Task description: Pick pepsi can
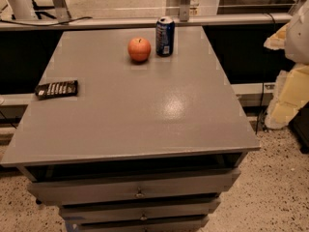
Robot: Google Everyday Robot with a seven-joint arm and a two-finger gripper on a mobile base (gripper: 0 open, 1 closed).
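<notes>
The pepsi can (164, 36) is dark blue with a silver top rim and stands upright near the far edge of the grey table (145, 110). A round orange-red apple (139, 49) sits just left of it, close but apart. My gripper (291, 93) shows as a pale white and cream shape at the right edge of the view. It is beyond the table's right side, far from the can and higher than the tabletop's far end. Nothing is seen in it.
A dark flat snack packet (56, 89) lies near the table's left edge. Drawers (137, 192) sit under the tabletop at the front. A rail and a glass partition (145, 21) run behind the table. The floor is speckled.
</notes>
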